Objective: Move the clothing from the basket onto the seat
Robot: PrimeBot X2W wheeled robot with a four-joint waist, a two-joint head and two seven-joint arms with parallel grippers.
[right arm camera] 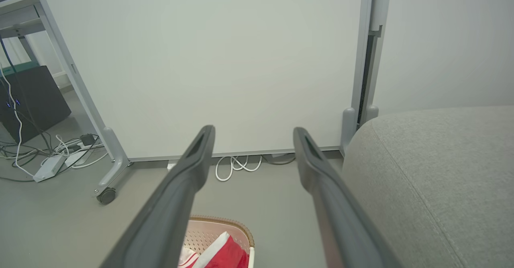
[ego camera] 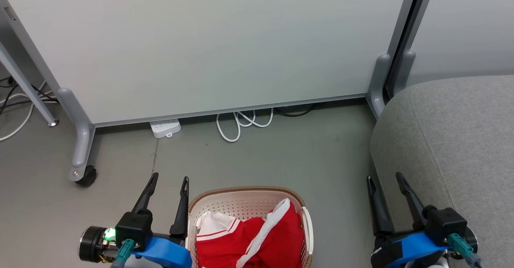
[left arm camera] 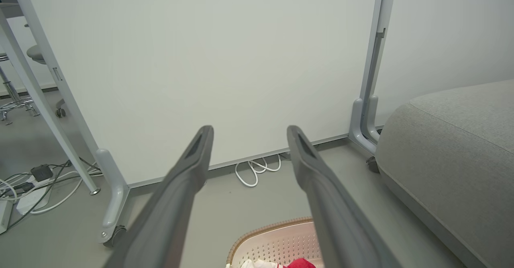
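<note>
Two open grippers, red clothing in the basket

Both grippers point forward and have nothing between their fingers. The left gripper (ego camera: pixel 170 177) is at the lower left of the head view, just beside the left rim of the basket (ego camera: pixel 245 189). Its jaws stand wide apart. The right gripper (ego camera: pixel 383 176) is at the lower right, between the basket and the seat (ego camera: pixel 453 139), close to the rounded edge of the seat. Its jaws are also wide and hold nothing.

The clothing (ego camera: pixel 257 240) lies inside the basket, which stands on the grey floor (ego camera: pixel 281 155) between the two grippers. The clothing is bright red, with a white collar part on the left side and a white band that runs across the top of the heap. The grey seat is to the right of the basket and apart from it.

Beyond the basket stands a large pale panel (ego camera: pixel 221 47) on grey legs, one with a caster wheel (ego camera: pixel 86 176). Under its lower edge lie a looped white cable (ego camera: pixel 241 125) and a white power strip (ego camera: pixel 165 128).
</note>
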